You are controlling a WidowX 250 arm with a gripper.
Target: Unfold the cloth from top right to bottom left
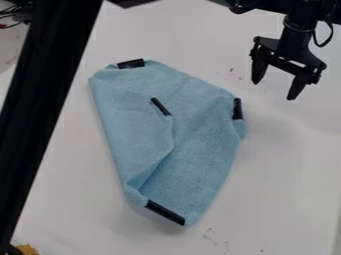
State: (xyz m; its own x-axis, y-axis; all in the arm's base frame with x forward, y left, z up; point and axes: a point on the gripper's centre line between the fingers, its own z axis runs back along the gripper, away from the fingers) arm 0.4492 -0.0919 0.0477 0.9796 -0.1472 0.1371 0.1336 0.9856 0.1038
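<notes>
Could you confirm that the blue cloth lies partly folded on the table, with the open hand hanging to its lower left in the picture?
Not quite: the camera view shows the hand at the upper right of the blue cloth. The hand is indeed open, and the cloth does lie partly folded on the table.

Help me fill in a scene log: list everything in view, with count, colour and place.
Cloth: one, light blue, mid-table, its left part folded over.
Strips: four, black, on the cloth at top left, right edge, bottom and the folded part's inner corner.
Table: one, whitish, under the cloth, with small dark marks.
Bar: one, black, slanting down the left side.
Cables: several, black and red, top left corner.
Unidentified object: one, yellow-orange, bottom left corner.
Arm: one, black, top right.
Gripper: one, black, upper right, fingers apart.
</notes>
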